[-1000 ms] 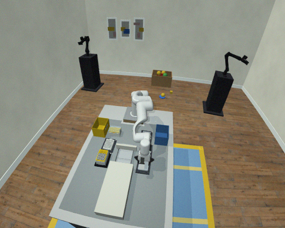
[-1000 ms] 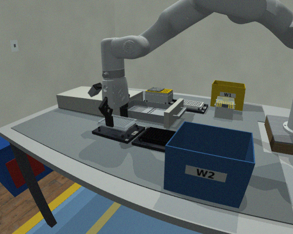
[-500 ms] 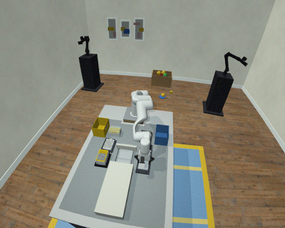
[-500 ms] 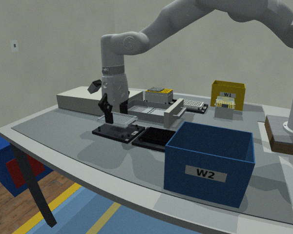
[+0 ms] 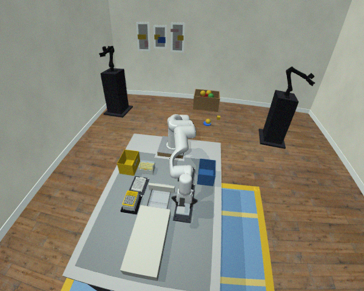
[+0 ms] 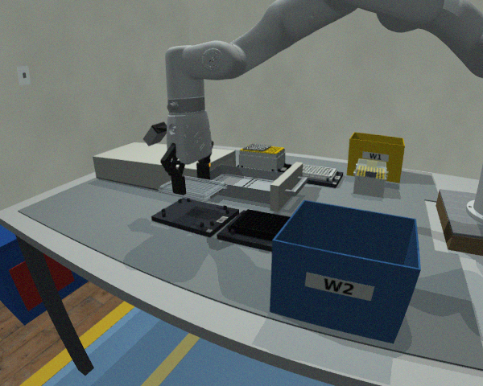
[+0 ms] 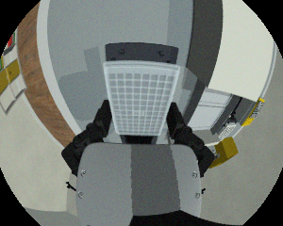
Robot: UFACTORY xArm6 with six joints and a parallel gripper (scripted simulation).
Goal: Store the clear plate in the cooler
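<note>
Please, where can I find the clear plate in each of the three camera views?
Top: mostly hidden under the wrist; only a pale patch shows above the dark nest.
Exterior: clear plate, held level above the nest by the gripper.
Wrist: gridded plate, centre, between the fingers.
Shared landmark: the dark nest.

The gripper (image 6: 187, 180) clamps the clear plate (image 6: 191, 187), held level above the dark nest (image 6: 194, 215) on the bench (image 6: 109, 244).

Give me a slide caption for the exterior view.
Hand holds the clear plate above the dark nest, beside the open cooler drawer.
</note>
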